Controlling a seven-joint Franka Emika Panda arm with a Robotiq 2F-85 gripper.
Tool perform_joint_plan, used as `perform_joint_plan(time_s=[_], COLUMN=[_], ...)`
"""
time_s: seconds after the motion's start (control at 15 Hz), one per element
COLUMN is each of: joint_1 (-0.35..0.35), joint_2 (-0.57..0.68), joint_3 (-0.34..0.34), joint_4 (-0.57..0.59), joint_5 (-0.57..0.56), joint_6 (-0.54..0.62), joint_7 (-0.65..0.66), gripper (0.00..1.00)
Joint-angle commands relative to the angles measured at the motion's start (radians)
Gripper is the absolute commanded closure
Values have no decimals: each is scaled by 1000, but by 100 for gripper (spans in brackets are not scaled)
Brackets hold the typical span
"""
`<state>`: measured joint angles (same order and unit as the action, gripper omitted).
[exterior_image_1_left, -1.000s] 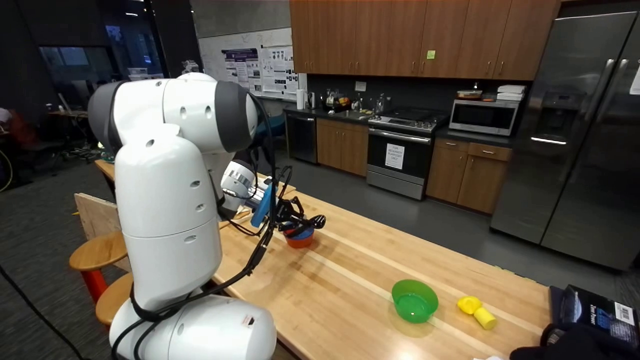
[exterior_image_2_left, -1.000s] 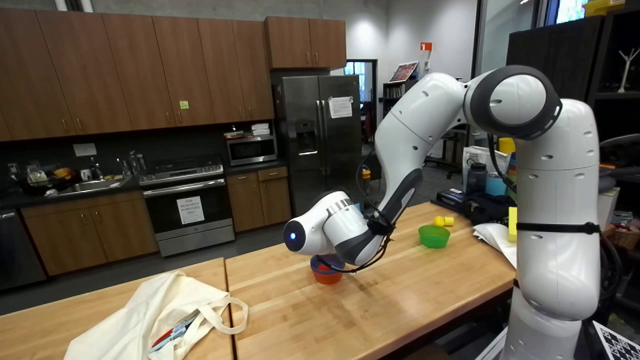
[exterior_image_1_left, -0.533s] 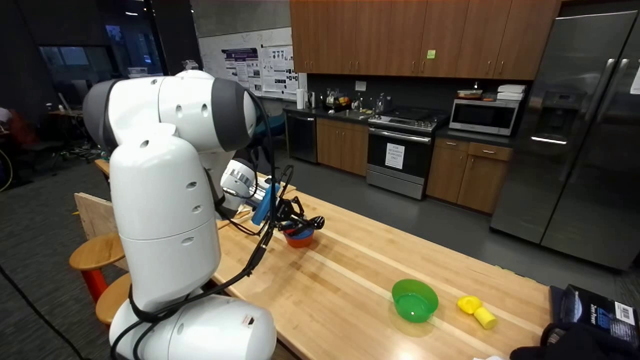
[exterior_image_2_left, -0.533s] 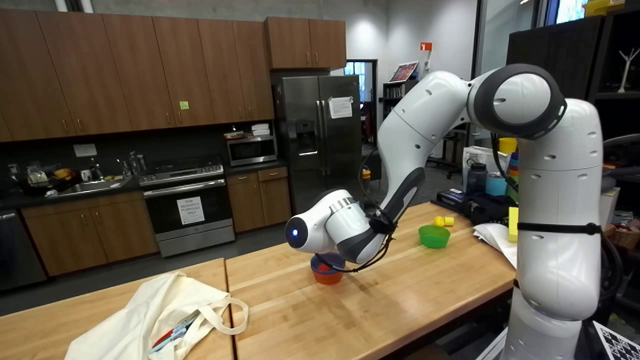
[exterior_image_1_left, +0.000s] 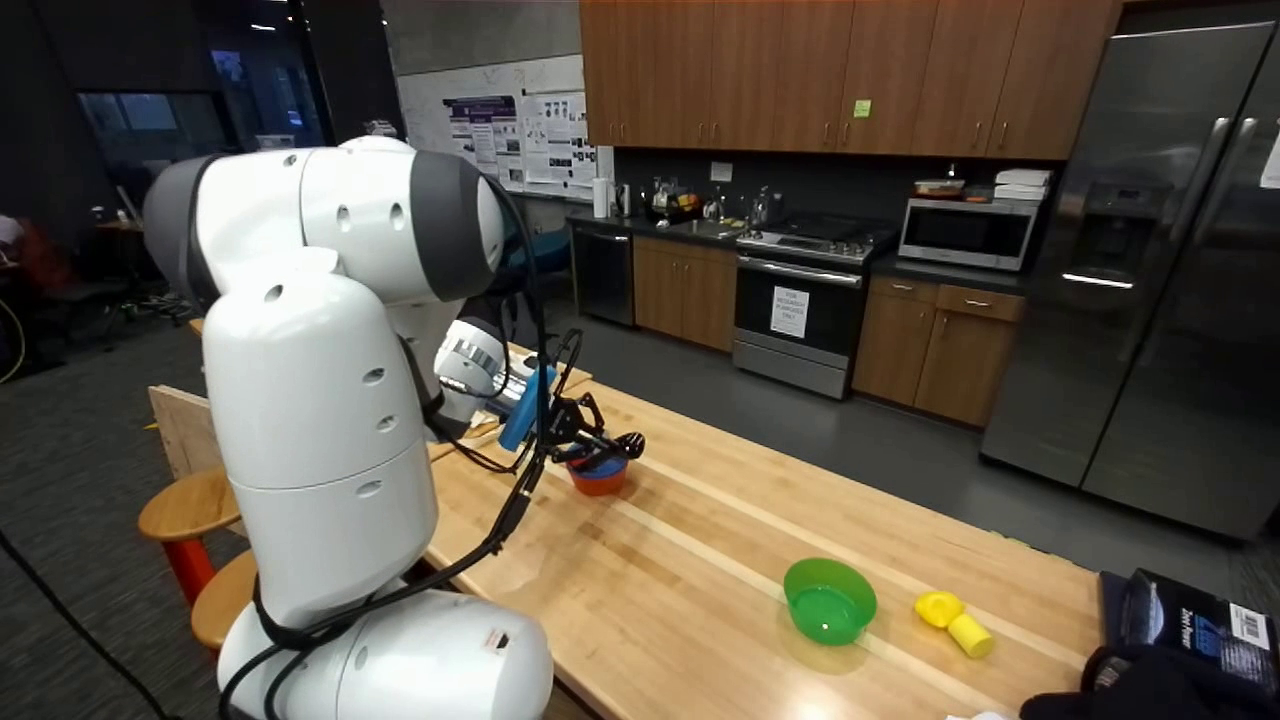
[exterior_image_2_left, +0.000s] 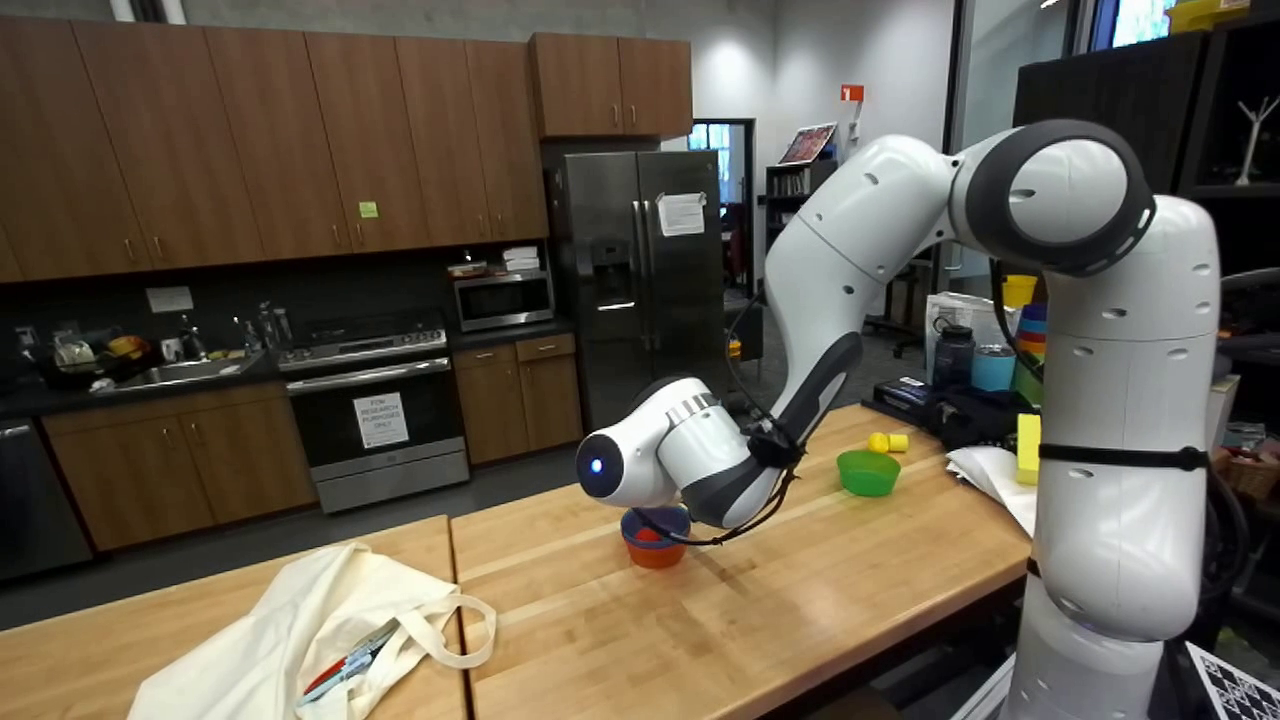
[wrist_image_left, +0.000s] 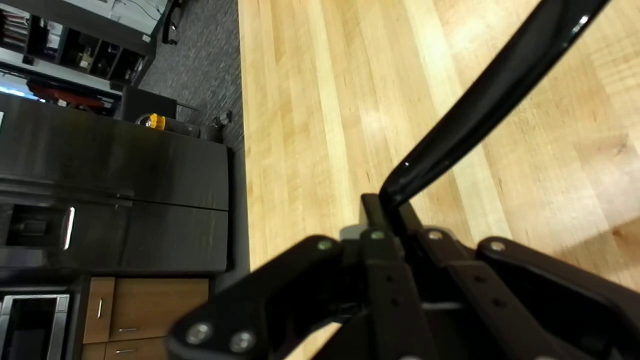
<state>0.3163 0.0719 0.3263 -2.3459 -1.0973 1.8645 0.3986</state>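
A black utensil (wrist_image_left: 481, 100) was gripped in the claw (wrist_image_left: 391, 212), whose jaws were drawn together as tightly as its thin shaft allowed. In the wrist view the shaft was slanted up and to the right over the wooden surface (exterior_image_1_left: 700, 540), its far end cut off by the edge. In an exterior view, a dark, rounded end was seen projecting past the claw, held clear of the surface. From an exterior view the claw was hidden by the arm (exterior_image_2_left: 700, 450). By the claw, a red bowl (exterior_image_1_left: 600, 485) with a blue rim was partly covered; whether it was touched could not be told, nor whether two nested bowls were shown. Within the blue, a red patch (exterior_image_2_left: 647, 535) could be made out. Well apart from these, a green bowl (exterior_image_1_left: 828, 605) was seen upright in both exterior views, with a yellow object (exterior_image_1_left: 968, 634) near it on the surface. Beyond them, a black box (exterior_image_1_left: 1195, 635) and dark fabric (exterior_image_1_left: 1140, 690) were seen at the surface's end. Toward the opposite end, on an adjoining surface (exterior_image_2_left: 80, 650), a slumped tote bag (exterior_image_2_left: 270, 640) was spread. Farther off, a stove (exterior_image_2_left: 335, 420), a microwave (exterior_image_2_left: 505, 300) and a fridge (exterior_image_2_left: 620, 290) were seen.
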Motion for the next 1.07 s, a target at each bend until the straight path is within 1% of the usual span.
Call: perform_joint_plan(time_s=[0.0, 0.8, 1.0], joint_1=[15, 62, 70], joint_2=[-45, -41, -40], joint_3=[9, 45, 51], joint_4=[-39, -72, -73], joint_5=[0, -9, 11], joint_6=[-3, -37, -48], joint_7=[-6, 20, 9], gripper=[98, 98, 98])
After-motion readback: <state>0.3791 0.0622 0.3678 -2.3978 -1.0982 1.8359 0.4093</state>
